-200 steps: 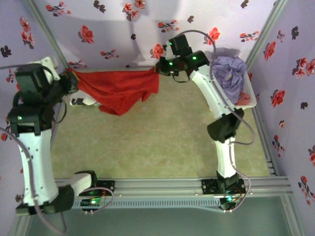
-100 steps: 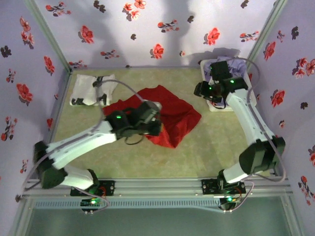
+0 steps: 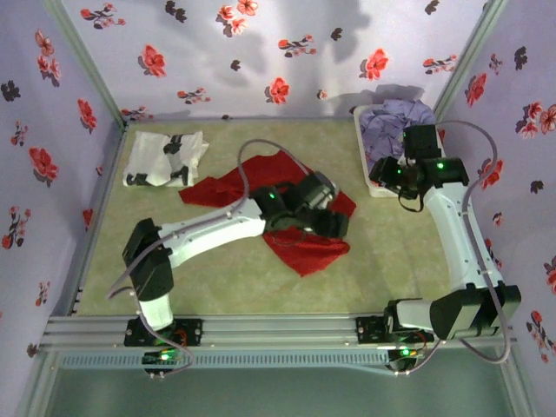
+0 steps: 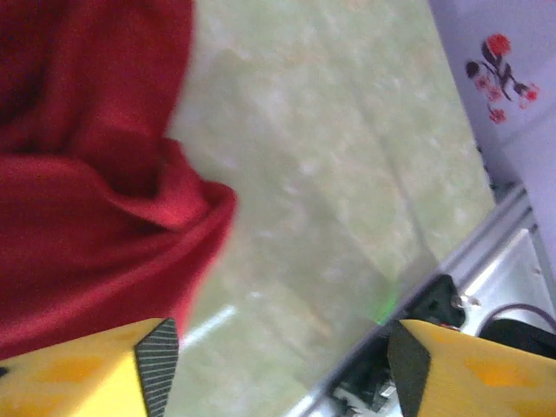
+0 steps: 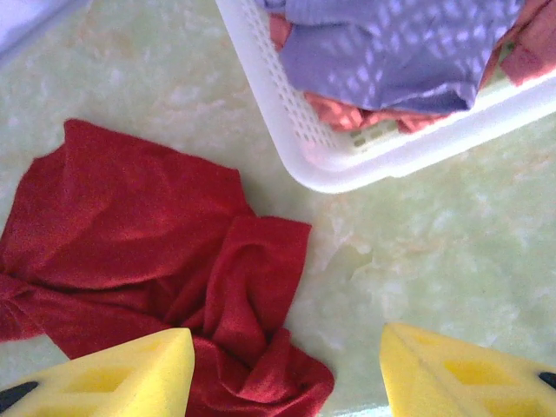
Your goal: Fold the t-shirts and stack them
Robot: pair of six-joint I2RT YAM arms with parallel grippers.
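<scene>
Crumpled red t-shirt (image 3: 306,250) lies on the tabletop (image 3: 382,252), bare surface beyond its edges. Left tool (image 4: 282,352) gapes empty at its hem; right tool (image 5: 287,365), likewise spread, hangs by the basket (image 5: 287,148) corner.

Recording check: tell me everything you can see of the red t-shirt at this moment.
The red t-shirt is plain, bright red soft cloth. It is not folded and lies crumpled in loose folds on the green table near its middle. The left gripper hangs over its right part with jaws open, gripping nothing; whether a finger brushes the cloth is unclear. The white basket stands apart from it, with bare table between them.
</scene>
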